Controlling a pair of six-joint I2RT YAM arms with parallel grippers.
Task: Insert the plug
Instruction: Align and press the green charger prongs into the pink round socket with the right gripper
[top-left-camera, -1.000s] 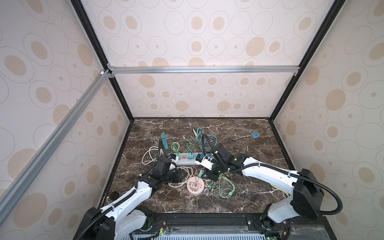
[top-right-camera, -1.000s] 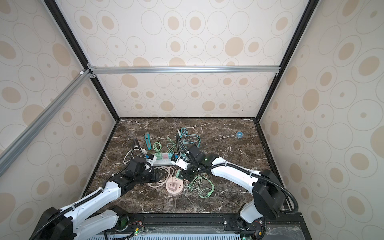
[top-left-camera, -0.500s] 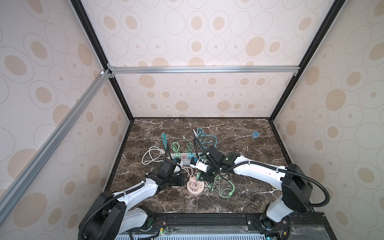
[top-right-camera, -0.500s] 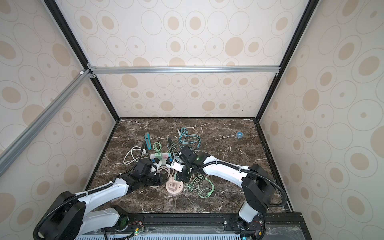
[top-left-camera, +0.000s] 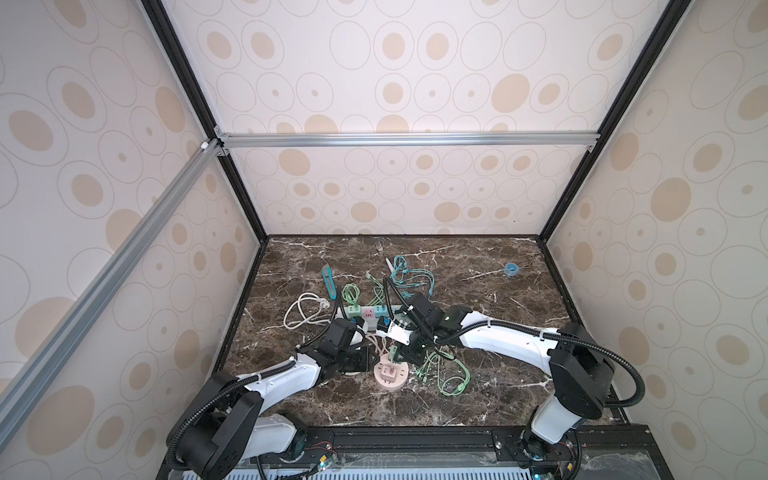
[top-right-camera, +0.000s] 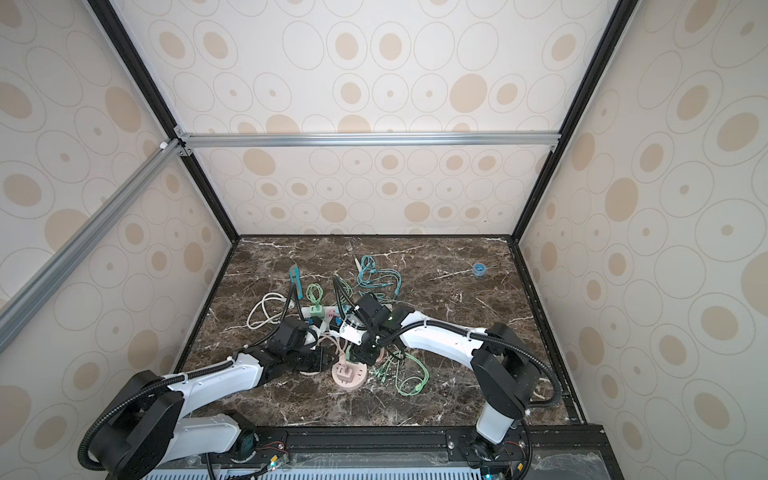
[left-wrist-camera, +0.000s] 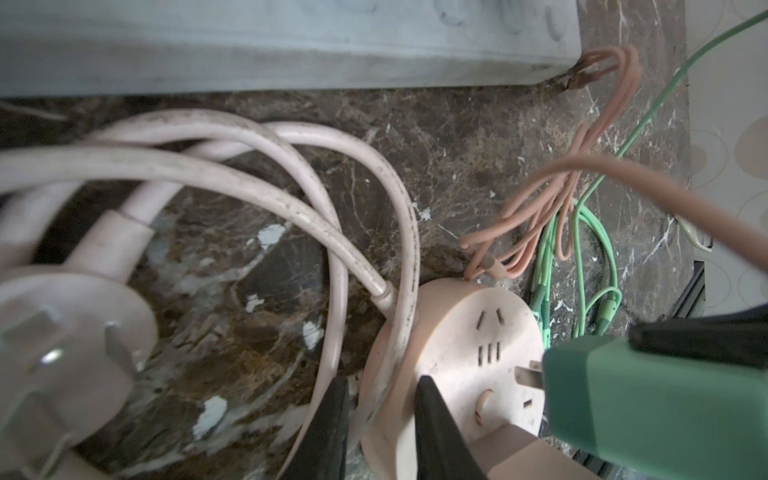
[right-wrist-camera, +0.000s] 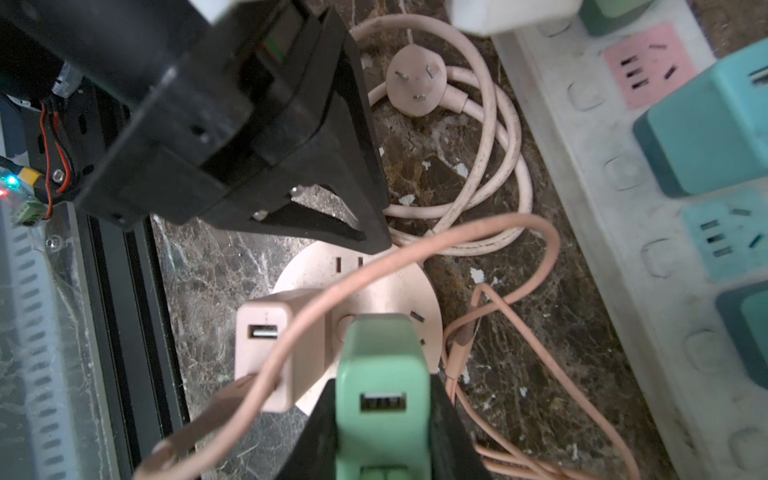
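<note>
Two arms have closed in on the round pink socket (top-left-camera: 390, 376) at the near middle of the desk (top-left-camera: 478, 399) within the last second. The left gripper (left-wrist-camera: 380, 384) has slid in from the left and is drawing its fingers (left-wrist-camera: 332, 419) together; they now straddle the socket's rim, not yet gripping it, seemingly with a run of the pale cord (left-wrist-camera: 291, 199) between them. The right gripper (right-wrist-camera: 382, 384) has come nearer and leftward from over the white power strip (top-left-camera: 365, 312); its fingers are clamped on the flanks of the green plug (right-wrist-camera: 382, 374), which hangs tilted over the socket's face, just beside the pink charger (right-wrist-camera: 270, 349) already seated there.

In the left wrist view a bare metal prong (left-wrist-camera: 528, 374) shows between plug and face — so to my eye it is not yet home; whether its tip has met a slot I cannot tell. Once the socket is braced, the push should not send it skating; what remains is lining the prongs up with free slots and pressing in. A peach cable (right-wrist-camera: 415, 241) loops across the face — it could snag.
</note>
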